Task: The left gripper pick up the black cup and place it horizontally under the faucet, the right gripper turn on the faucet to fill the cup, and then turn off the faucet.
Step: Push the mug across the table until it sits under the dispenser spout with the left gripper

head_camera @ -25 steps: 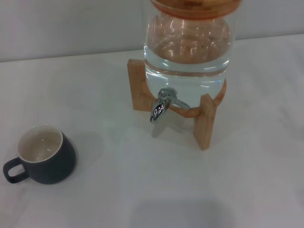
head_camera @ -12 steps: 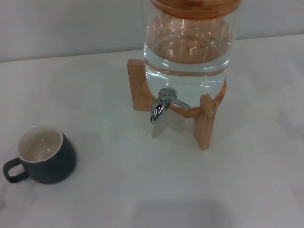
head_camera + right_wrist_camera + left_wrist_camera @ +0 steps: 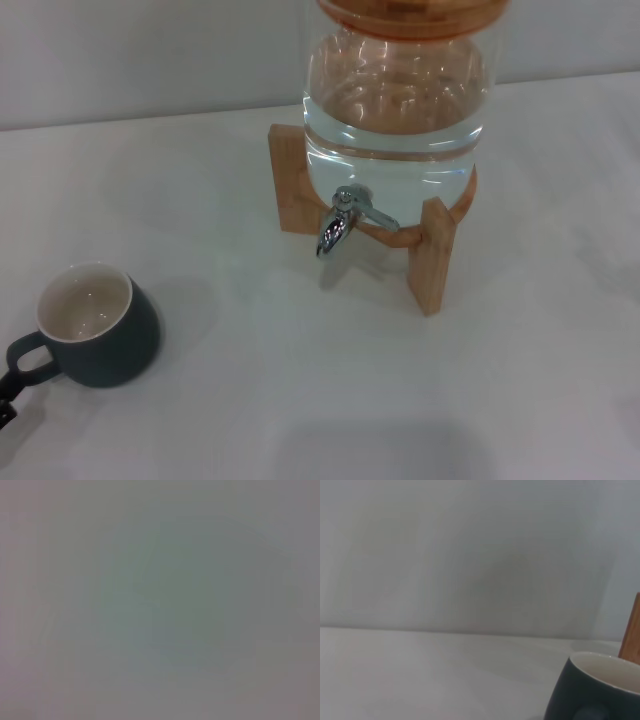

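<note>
Our left hand (image 3: 5, 400) has just come into the head view: a small dark tip at the lower left corner that was absent half a second ago. It sits just beside the loop handle of the black cup (image 3: 98, 330), perhaps touching it. Too little of the hand shows for us to tell whether it is spread or closed. Nothing else has shifted; cup, faucet and jar lie as they did a second ago.

We read this as the start of the reach for the cup, so the task is barely begun. The cup stands upright on the white tabletop (image 3: 300, 400), immediately ahead of our left hand, its cream inside empty. In the left wrist view its rim and dark wall (image 3: 595, 687) loom close. The faucet (image 3: 340, 225) is well away from the hand, beyond the cup, projecting from the glass jar (image 3: 395, 110) on its wooden stand (image 3: 432, 255); no water runs from its spout.

Our right hand shows nowhere, and its wrist view gives only a featureless grey.

We find no brand, label or writing to read on cup, jar or stand
</note>
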Robot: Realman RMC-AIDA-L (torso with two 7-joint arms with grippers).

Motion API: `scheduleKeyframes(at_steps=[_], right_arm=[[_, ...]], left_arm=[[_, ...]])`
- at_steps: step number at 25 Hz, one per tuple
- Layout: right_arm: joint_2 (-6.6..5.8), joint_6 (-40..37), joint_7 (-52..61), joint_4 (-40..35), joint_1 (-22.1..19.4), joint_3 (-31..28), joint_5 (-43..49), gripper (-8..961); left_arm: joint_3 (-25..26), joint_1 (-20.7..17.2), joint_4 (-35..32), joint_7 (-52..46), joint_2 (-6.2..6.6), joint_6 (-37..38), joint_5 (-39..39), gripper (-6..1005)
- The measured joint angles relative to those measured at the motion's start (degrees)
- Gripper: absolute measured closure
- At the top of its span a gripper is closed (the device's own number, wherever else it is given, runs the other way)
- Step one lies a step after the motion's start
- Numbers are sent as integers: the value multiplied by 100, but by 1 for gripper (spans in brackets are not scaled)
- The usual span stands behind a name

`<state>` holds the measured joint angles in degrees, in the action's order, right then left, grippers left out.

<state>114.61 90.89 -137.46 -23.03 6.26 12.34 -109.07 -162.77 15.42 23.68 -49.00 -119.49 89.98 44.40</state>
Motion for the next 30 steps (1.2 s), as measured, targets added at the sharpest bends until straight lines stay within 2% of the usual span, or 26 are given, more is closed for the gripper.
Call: scheduleKeyframes(at_steps=[10, 27, 30], right_arm=[[8, 18, 47, -98, 40, 5, -21, 150], [3, -48, 35, -132, 142, -39, -15, 150], [3, -63, 17, -132, 159, -39, -10, 150]], left_arm=[[0, 220, -187, 2, -2, -329, -102, 115], [41, 311, -462, -114, 22, -649, -31, 117], [42, 323, -462, -144, 23, -649, -29, 215]])
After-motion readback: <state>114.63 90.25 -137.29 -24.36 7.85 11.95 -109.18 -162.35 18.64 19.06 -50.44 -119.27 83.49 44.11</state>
